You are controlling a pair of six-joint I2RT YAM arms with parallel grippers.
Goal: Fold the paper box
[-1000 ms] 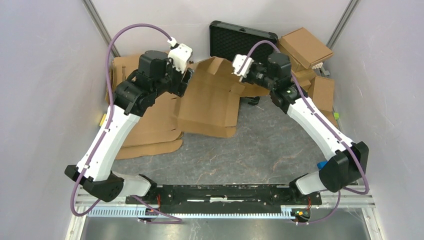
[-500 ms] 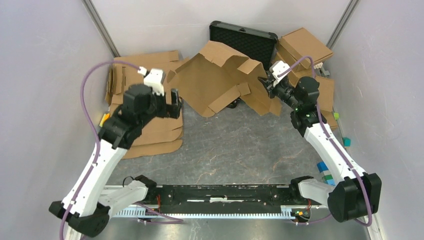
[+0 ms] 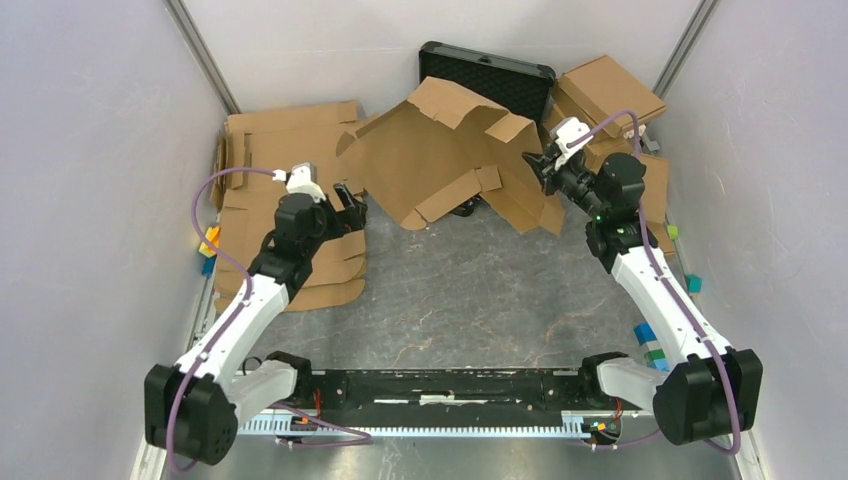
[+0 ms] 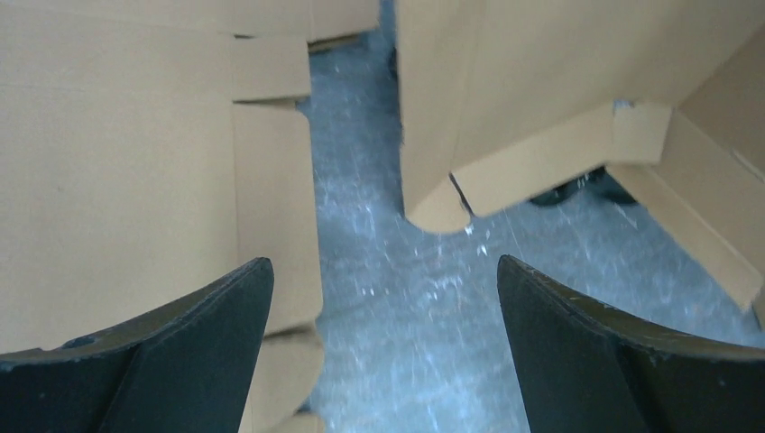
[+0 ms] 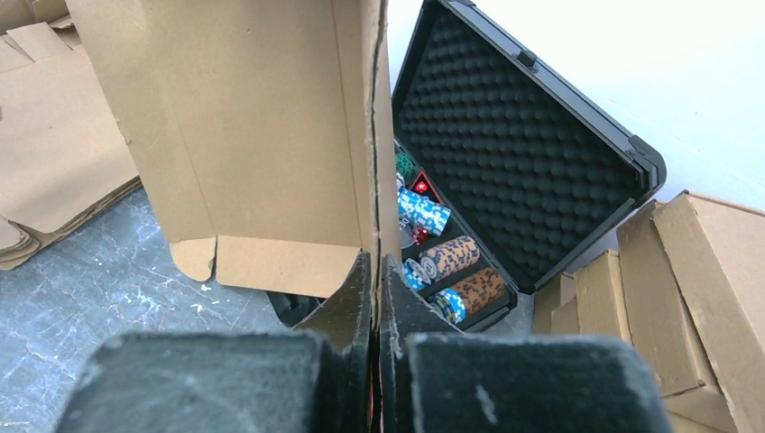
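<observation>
The paper box (image 3: 440,160) is a large brown cardboard sheet with flaps, held tilted up off the table at the back centre. My right gripper (image 3: 540,168) is shut on its right edge; in the right wrist view the jaws pinch the panel's edge (image 5: 374,180). My left gripper (image 3: 352,205) is open and empty, low over the table left of the box. In the left wrist view its fingers (image 4: 216,325) frame bare table, with the box's lower flap (image 4: 532,162) hanging ahead.
A stack of flat cardboard sheets (image 3: 290,200) lies at the left, under my left arm. A black foam-lined case (image 3: 490,85) with colourful chips (image 5: 447,262) stands open behind the box. Folded cardboard boxes (image 3: 610,95) are stacked at the back right. Small coloured blocks (image 3: 650,335) lie along the right wall.
My left gripper has opened wider, and the arm has drawn back and down toward the table. My right gripper has moved the box to the right.
</observation>
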